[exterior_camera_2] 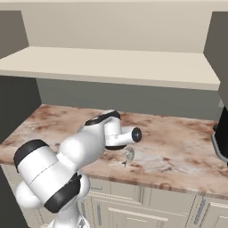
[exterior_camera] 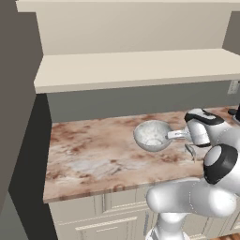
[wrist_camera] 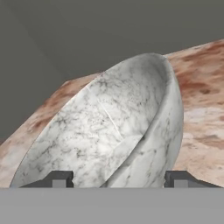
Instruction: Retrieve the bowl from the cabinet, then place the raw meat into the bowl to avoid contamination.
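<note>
**Bowl held above the marble counter**

Bowl [exterior_camera: 152, 136] sits in the claw [exterior_camera: 174, 135], pinched by its rim at the 3 o'clock side, just above the reddish counter [exterior_camera: 93, 159]. Cabinet shelf [exterior_camera: 136, 68] hangs at 12 o'clock. Fingertips [wrist_camera: 59, 179] straddle the rim.

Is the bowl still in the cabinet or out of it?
Out. The bowl is over the marble counter, below the cabinet shelf, at the hand.

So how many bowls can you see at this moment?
1. The grey-white stone bowl is over the reddish marble counter, below the open cabinet shelf, with the gripper at its rim. Others may be hidden.
</note>
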